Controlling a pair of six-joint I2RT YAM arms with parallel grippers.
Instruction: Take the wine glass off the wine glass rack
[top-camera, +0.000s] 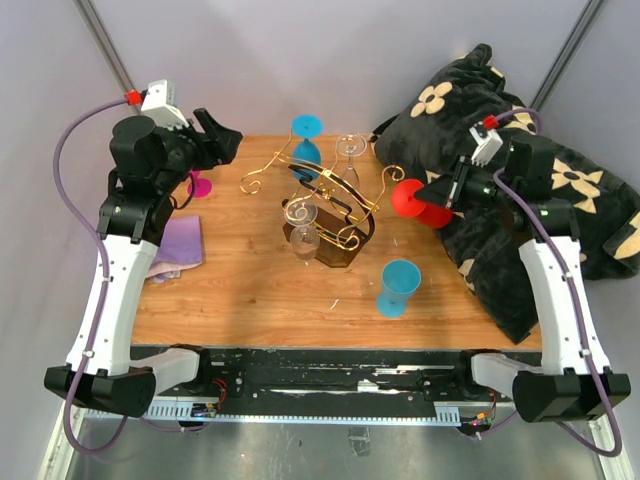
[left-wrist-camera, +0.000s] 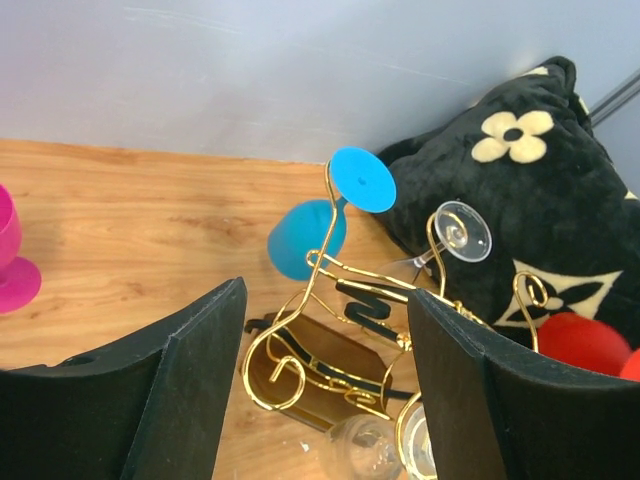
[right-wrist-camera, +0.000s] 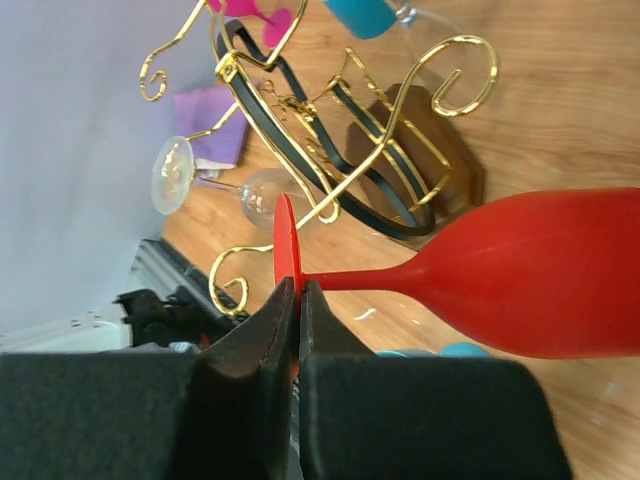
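Right pincer (right-wrist-camera: 298, 292) is clamped on the foot disc of the red wine glass (right-wrist-camera: 520, 285), one jaw on each face of the disc, just above the stem. The glass hangs upside down with its bowl pointing down, probably kept that way so the foot slides clear of the wire.

In the top view it hangs in the air just right of the wine glass rack (top-camera: 330, 212), beside the right-hand scroll. It looks off the rack, but I can't tell whether the foot touches wire.

Left pincer (left-wrist-camera: 325, 300) is apart and empty, hovering far left and aimed at the rack, likely on standby.

A hanging blue glass (top-camera: 305, 140) and a clear glass (top-camera: 348, 150) sit on the rack's far side. A standing blue glass (top-camera: 398, 287) is on the counter (top-camera: 250, 290), near right.
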